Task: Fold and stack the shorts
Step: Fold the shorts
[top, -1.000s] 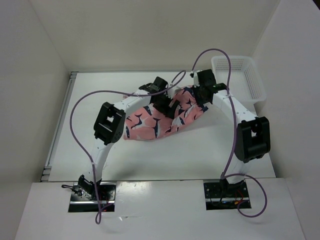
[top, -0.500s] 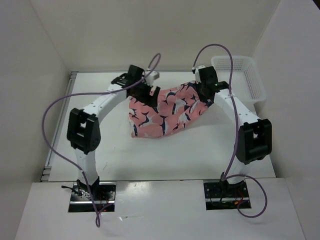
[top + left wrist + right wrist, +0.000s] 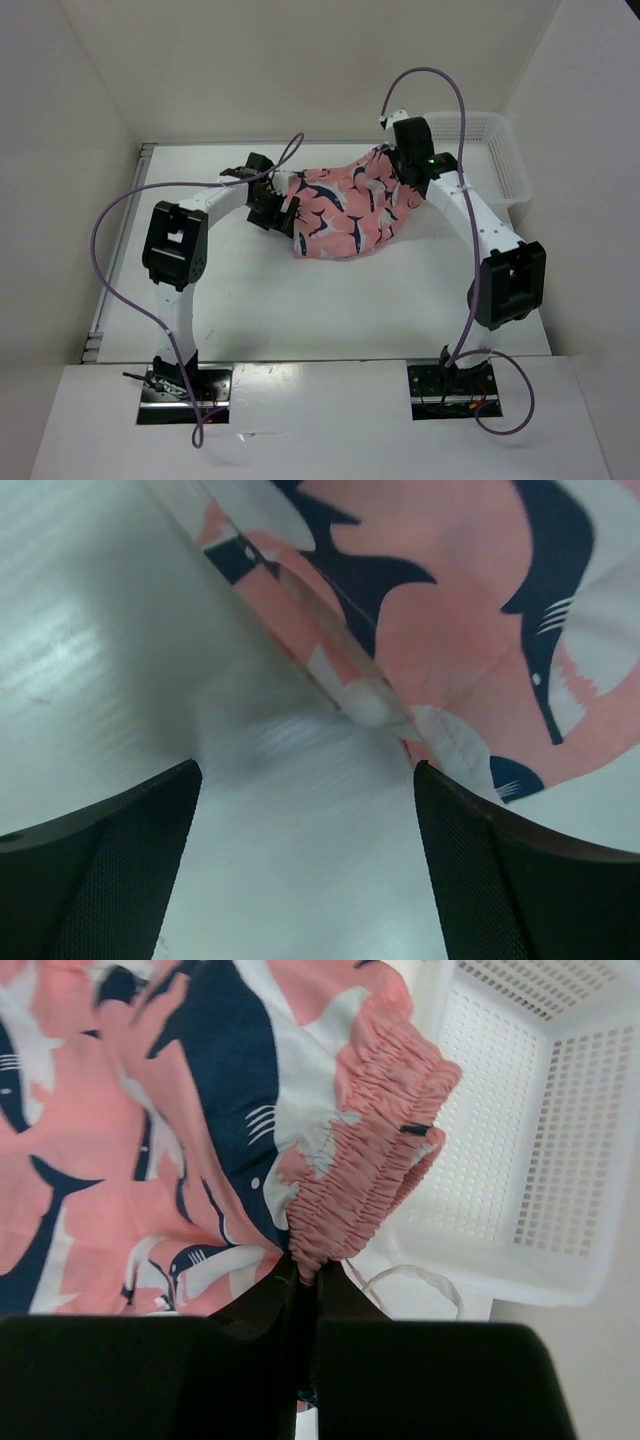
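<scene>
My left pincer [image 3: 305,780] is hanging released over the tabletop [image 3: 120,660], jaws spread, just beside a hem of the shorts [image 3: 345,210]. The shorts are spreading across the tabletop's far middle, between both arms. My right pincer [image 3: 300,1265] is clenching their gathered waistband [image 3: 370,1150]. Beyond, a white mesh basket [image 3: 520,1160] is sitting far right.

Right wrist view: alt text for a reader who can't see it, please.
The right gripper is shut on the gathered elastic waistband of salmon-pink fabric shorts printed with navy-and-white whale shapes. A white plastic mesh basket sits just behind on the right.
</scene>
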`<act>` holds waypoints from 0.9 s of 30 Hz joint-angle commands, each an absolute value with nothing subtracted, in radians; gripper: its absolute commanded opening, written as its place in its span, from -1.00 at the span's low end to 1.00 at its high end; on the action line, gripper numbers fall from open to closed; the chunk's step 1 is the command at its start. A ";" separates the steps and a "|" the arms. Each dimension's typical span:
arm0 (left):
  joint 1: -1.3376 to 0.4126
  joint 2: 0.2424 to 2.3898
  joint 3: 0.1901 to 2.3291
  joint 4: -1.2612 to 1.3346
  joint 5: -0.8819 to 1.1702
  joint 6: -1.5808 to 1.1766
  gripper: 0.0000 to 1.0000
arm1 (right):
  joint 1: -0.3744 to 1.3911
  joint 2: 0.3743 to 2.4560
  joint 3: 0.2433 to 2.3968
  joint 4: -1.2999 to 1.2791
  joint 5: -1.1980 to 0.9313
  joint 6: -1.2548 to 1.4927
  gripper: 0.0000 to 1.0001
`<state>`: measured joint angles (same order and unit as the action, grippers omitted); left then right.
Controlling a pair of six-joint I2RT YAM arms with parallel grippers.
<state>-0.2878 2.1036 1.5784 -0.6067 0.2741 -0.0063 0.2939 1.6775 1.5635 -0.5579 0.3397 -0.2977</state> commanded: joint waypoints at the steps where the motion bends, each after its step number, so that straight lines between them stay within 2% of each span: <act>1: -0.287 2.157 1.646 -0.600 0.405 0.000 0.85 | 0.401 1.667 1.560 -0.512 0.402 -0.319 -1.00; 4: -0.287 2.223 1.706 -0.600 0.475 0.000 0.67 | 0.464 1.710 1.569 -0.512 0.402 -0.270 -1.00; 5: -0.287 2.244 1.715 -0.600 0.497 0.000 0.47 | 0.480 1.724 1.594 -0.512 0.393 -0.270 -1.00; 8: -0.287 2.255 1.715 -0.568 0.540 0.000 0.16 | 0.552 1.785 1.641 -0.512 0.393 -0.232 -1.00; 16: -0.269 2.227 1.661 -0.543 0.572 0.000 0.16 | 0.641 1.953 1.782 -0.512 0.382 -0.118 -1.00; 21: -0.268 2.229 1.652 -0.534 0.572 0.000 0.16 | 0.722 1.996 1.795 -0.522 0.382 -0.058 -0.97; 23: -0.259 2.238 1.652 -0.534 0.572 0.000 0.16 | 0.759 2.005 1.804 -0.522 0.370 -0.040 -0.79; 25: -0.259 2.238 1.652 -0.534 0.572 0.000 0.16 | 0.779 2.016 1.819 -0.522 0.360 -0.029 -0.43; 26: -0.247 2.238 1.652 -0.534 0.563 0.000 0.16 | 0.790 2.016 1.831 -0.532 0.335 -0.017 -0.23; 27: -0.247 2.238 1.652 -0.534 0.563 0.000 0.20 | 0.790 2.016 1.873 -0.532 0.266 -0.017 0.21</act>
<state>-0.2569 2.2230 1.6772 -0.5236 0.5869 -0.0116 0.7536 2.0132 1.7618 -0.5602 0.3569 -0.0433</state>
